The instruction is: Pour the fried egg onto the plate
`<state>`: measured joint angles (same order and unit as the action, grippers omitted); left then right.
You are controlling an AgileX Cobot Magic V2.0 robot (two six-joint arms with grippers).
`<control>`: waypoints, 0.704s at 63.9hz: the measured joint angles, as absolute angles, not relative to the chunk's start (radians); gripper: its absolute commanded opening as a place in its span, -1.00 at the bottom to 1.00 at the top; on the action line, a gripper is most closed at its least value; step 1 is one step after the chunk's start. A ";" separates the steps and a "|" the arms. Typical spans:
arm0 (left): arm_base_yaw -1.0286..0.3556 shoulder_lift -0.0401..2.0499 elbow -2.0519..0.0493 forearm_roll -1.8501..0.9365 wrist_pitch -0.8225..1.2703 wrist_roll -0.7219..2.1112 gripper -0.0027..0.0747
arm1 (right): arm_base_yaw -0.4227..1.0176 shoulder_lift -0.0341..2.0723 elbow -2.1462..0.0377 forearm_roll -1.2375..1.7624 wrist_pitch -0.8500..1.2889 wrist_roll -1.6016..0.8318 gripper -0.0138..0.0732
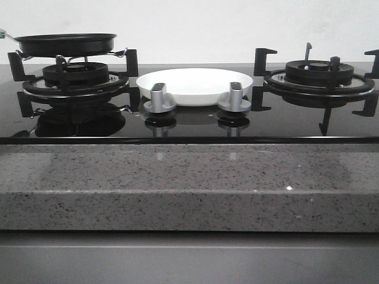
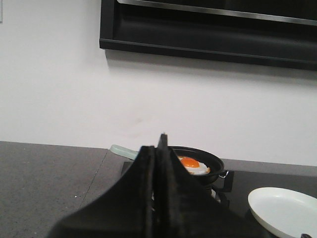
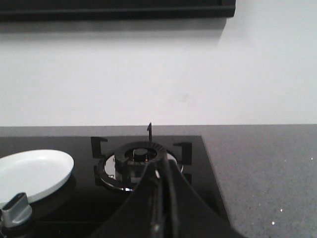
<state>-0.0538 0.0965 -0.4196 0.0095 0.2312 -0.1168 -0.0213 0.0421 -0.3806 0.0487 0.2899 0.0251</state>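
Glossy white plate point(image 1: 195, 84), domed fried egg point(image 2: 192, 164) in black pan point(image 1: 66, 42)

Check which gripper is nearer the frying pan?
Left. The left gripper faces the frying pan holding the fried egg; the right gripper faces the empty right burner, beyond the plate.

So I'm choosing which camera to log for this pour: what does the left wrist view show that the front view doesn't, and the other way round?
Only the left wrist view shows the egg, lying in the pan, plus the shut left hand and a dark shelf on the wall. Only the front view shows the right burner, both knobs and the stone counter edge; there the pan's rim hides the egg. Both show the pan on the left burner and the bare plate.
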 measured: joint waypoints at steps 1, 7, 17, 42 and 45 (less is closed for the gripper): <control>-0.054 0.108 -0.436 0.010 0.244 -0.117 -0.98 | -0.021 0.058 -0.406 0.049 0.302 0.025 -0.84; -0.054 0.199 -0.546 0.010 0.345 -0.117 -0.98 | -0.021 0.135 -0.507 0.049 0.355 0.025 -0.84; -0.054 0.350 -0.683 0.010 0.508 -0.117 -0.98 | -0.021 0.267 -0.643 0.049 0.475 0.025 -0.84; -0.054 0.568 -0.719 0.010 0.579 -0.117 -0.98 | -0.021 0.470 -0.660 0.049 0.626 0.025 -0.84; -0.054 0.583 -0.717 0.010 0.579 -0.117 -0.98 | -0.021 0.481 -0.649 0.049 0.634 0.025 -0.84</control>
<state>-0.0538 0.5826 -0.7175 0.0095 0.5787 -0.1168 -0.0213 0.4814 -0.6488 0.0491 0.6341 0.0251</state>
